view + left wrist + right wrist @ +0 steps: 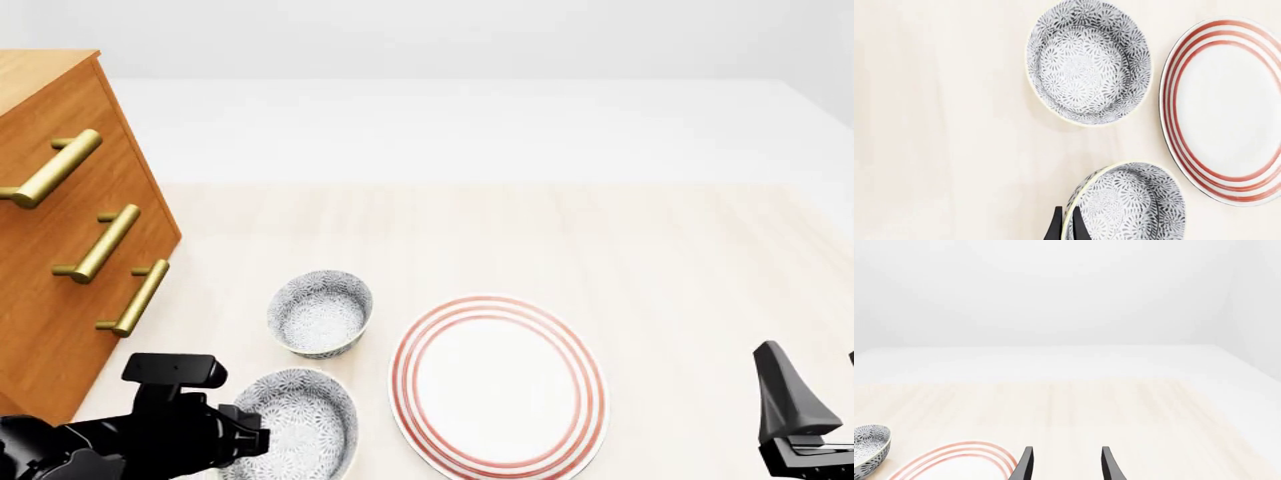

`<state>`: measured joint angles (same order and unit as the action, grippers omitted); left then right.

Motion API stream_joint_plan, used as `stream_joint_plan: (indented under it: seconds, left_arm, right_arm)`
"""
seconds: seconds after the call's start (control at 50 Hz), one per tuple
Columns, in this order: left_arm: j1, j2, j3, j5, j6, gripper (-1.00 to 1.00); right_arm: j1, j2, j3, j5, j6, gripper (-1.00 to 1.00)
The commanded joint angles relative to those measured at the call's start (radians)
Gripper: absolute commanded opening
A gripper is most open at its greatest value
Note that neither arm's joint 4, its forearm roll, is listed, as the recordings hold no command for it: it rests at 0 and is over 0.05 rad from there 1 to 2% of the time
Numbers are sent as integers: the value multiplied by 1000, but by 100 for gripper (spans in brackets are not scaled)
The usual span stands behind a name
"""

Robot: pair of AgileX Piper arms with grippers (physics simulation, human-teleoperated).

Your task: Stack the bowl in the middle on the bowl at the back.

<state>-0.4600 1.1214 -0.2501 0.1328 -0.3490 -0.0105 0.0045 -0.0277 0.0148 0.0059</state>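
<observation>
Crockery on the table [667,250] numbered two speckled bowls and one red-ringed plate [497,385], beside a wooden drawer chest [60,230]. The nearer bowl [296,420] lay just left of the plate, with the back bowl [320,312] close behind it. The left gripper [1065,226] had its fingers closed across the nearer bowl's rim. The right gripper [1066,465] hung with fingers apart, off to the right. The bowl looked rigid, glazed, likely slippery and breakable; the rim judged the sound hold.
</observation>
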Motion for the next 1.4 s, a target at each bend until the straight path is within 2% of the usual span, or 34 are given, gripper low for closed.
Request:
stream_joint_plan:
  seconds: [0.02, 0.1, 0.12, 0.42, 0.58, 0.92, 1.22, 1.4]
  left_arm:
    - [18, -121, -63, 144, 2, -100]
    - [11, -172, -88, 202, 0, -100]
    - [6, -210, -108, 242, -14, -100]
    - [-67, -388, -173, 446, -89, -100]
    - [-118, -491, -287, 629, -115, -100]
    - [-199, -652, -341, 853, -145, -100]
    - [-308, -740, -352, 945, -208, -100]
    - [-374, -757, -328, 940, -227, -100]
  right_arm:
    - [2, 1, 1, -2, -2, 100]
    - [2, 0, 1, -1, -2, 100]
    - [2, 0, 1, -1, -2, 100]
    - [4, 5, -3, -4, -3, 100]
    - [3, 5, -3, -3, 0, 100]
    - [8, 4, -6, 1, -11, 100]
    - [5, 1, -8, 1, -6, 100]
    - [5, 1, -7, -3, -4, 100]
